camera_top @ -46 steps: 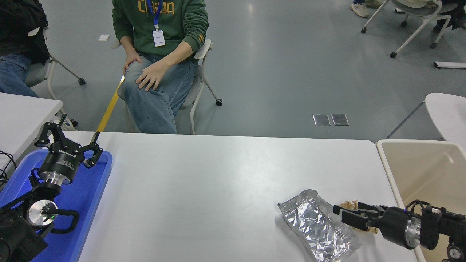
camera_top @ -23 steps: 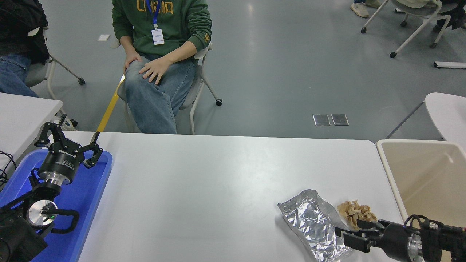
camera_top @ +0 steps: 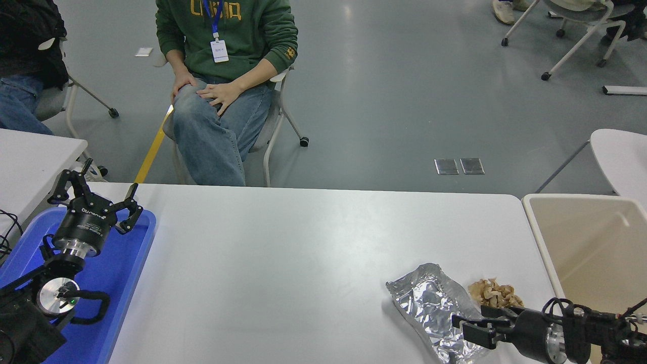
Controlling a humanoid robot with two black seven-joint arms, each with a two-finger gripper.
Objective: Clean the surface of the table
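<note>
The white table surface (camera_top: pixel 303 263) fills the middle of the head view. A crumpled silver foil sheet (camera_top: pixel 429 303) lies on it at the near right. A small pile of tan scraps (camera_top: pixel 493 293) lies just right of the foil. My right gripper (camera_top: pixel 467 326) comes in low from the right, open, with its fingers over the foil's near right edge and just in front of the scraps. My left gripper (camera_top: pixel 96 194) is parked open and empty over the blue tray (camera_top: pixel 126 268) at the left.
A beige bin (camera_top: pixel 586 242) stands against the table's right end. A person in a green hoodie (camera_top: pixel 222 81) sits on a chair beyond the far edge. A smaller white table (camera_top: pixel 30 156) is at the far left.
My right gripper has dropped toward the near edge and shifted slightly left, uncovering the tan scraps it was over before. The foil and my left arm have not moved.
</note>
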